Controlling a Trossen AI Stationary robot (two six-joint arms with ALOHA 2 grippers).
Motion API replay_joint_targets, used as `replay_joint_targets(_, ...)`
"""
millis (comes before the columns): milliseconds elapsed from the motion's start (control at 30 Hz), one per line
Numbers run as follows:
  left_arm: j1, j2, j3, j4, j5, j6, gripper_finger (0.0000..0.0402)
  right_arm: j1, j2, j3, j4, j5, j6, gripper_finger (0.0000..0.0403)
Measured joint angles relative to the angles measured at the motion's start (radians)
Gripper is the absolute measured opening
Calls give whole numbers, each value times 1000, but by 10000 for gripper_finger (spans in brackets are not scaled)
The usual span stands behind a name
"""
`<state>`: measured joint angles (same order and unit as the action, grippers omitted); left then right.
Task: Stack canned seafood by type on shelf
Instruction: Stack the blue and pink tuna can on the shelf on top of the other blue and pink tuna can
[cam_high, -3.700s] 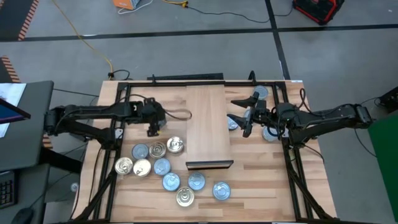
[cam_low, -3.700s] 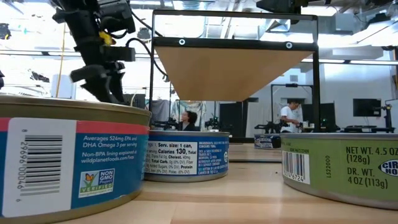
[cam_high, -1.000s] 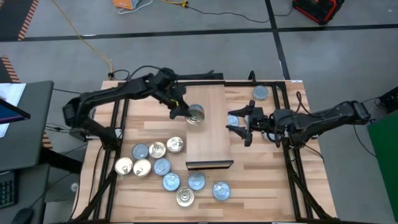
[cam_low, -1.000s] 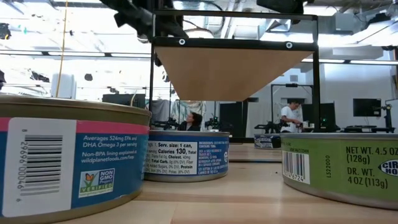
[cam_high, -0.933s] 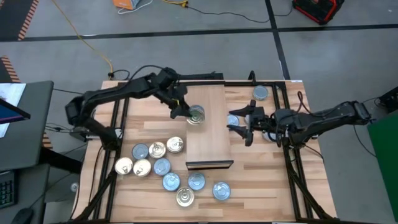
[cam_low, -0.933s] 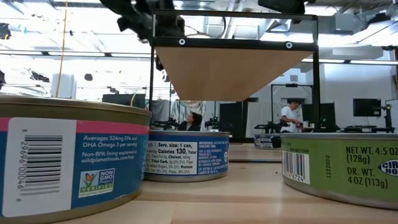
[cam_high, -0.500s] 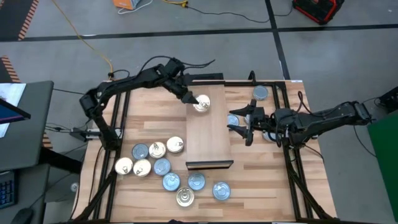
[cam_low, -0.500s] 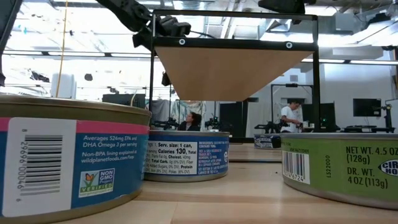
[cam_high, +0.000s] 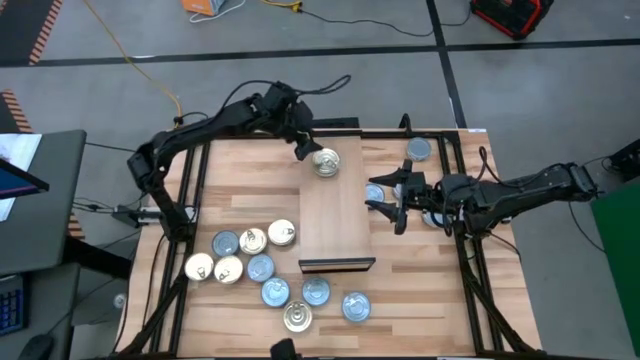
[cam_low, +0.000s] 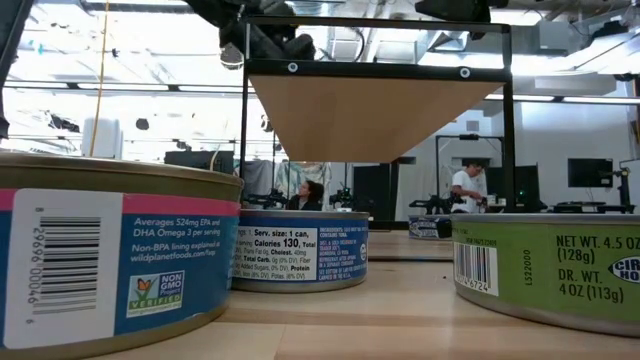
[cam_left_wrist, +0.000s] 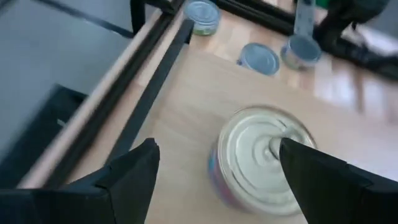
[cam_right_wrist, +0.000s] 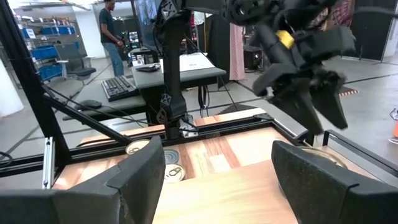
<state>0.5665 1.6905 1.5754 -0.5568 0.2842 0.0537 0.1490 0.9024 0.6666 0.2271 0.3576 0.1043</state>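
Left gripper (cam_high: 301, 148) hangs over the far end of the shelf (cam_high: 335, 215), jaws apart, nothing between them; a gold-topped tin (cam_high: 325, 163) sits just beside it on the board, free of the fingers in the left wrist view. The placement reads as deliberate: tucked toward the far left corner, it leaves the rest of the board bare for more stacks, and likely marks the spot for gold-tops. It is the only tin on the shelf, so sorting looks barely begun. Right gripper (cam_high: 397, 203) waits at the shelf's right edge, jaws wide and empty, close to the blue-topped tins on its side, probably its own supply. Count from the high view: main cluster (cam_high: 258, 268) on the tabletop (cam_high: 420, 290) near the shelf's front left holds ten tins, about five gold-topped and five blue-topped, mixed together. To the right of the shelf, one blue top (cam_high: 420, 150) at the far corner, one (cam_high: 376, 193) beside the right gripper, and at least one more partly hidden under that arm.
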Motion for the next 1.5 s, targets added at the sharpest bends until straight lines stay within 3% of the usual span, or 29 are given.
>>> replay_joint_targets(167, -104, -77, -2, -131, -88, 186, 308, 0, 0, 0, -20, 0, 0, 317)
replay_joint_targets(300, -209, -174, -51, -217, -197, 228, 299, 0, 0, 0, -30, 0, 1, 317)
replay_joint_targets(467, -270, -333, -181, -293, -264, 100, 295, 0, 0, 0, -32, 0, 27, 317)
replay_joint_targets(633, -271, -496, -414, -317, -271, -95, 294, 9, 0, 0, -22, -1, 38, 317)
replay_joint_targets(767, -247, -582, -594, -327, -253, -164, 294, 8, 0, 0, 1, -1, 45, 317)
replay_joint_targets(1033, -272, -590, -775, -384, -184, -98, 289, -3, 0, 0, 42, -1, -4, 317)
replay_joint_targets(1500, -361, -477, -794, -362, -239, -191, 199, -34, 1, 1, 45, -1, -35, 317)
